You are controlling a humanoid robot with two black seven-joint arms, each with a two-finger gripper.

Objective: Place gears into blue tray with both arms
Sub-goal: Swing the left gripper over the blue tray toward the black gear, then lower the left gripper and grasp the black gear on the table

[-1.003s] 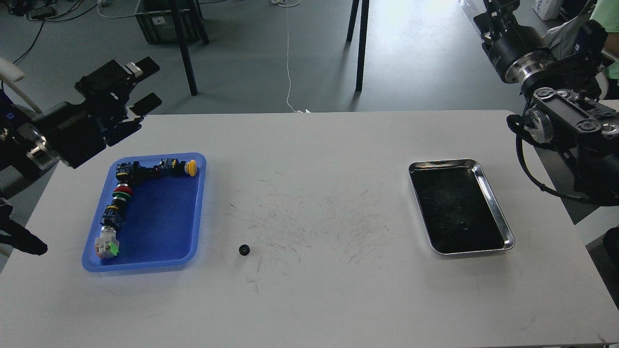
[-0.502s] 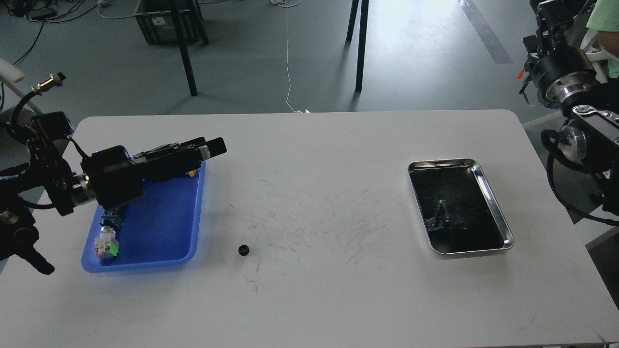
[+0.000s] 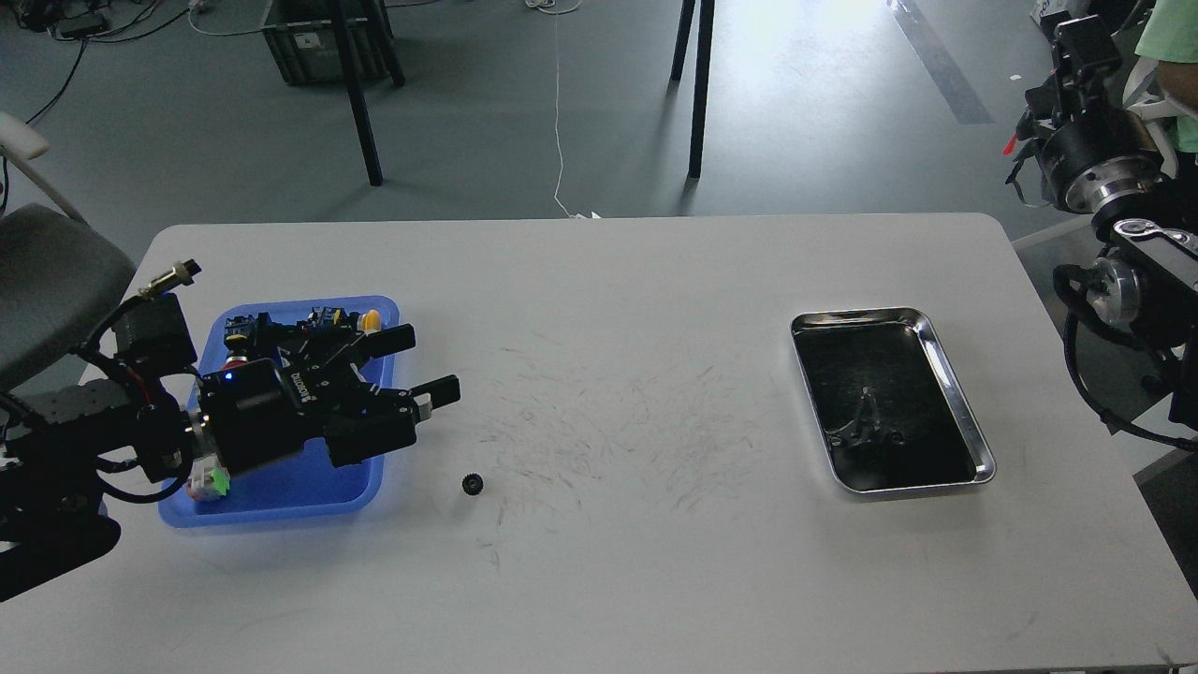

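One small black gear [image 3: 473, 483] lies on the white table, just right of the blue tray [image 3: 281, 496]. The tray holds a row of push-button switches [image 3: 365, 321] along its left and far sides. My left gripper [image 3: 426, 365] hovers over the tray's right edge, open, fingers pointing right, above and left of the gear with nothing between them. My right arm [image 3: 1090, 159] is raised off the table's far right corner; its gripper [image 3: 1076, 37] is seen small and from the side, and its fingers cannot be told apart.
A shiny steel tray [image 3: 955, 384] with a dark inside sits on the right part of the table. The table's middle is scuffed. A grey chair [image 3: 47, 271] stands at the left edge; table legs and a crate stand on the floor behind.
My left arm swung from above the table's far left corner down over the blue tray and toward the gear. The right arm sank a little and drew back to the right.
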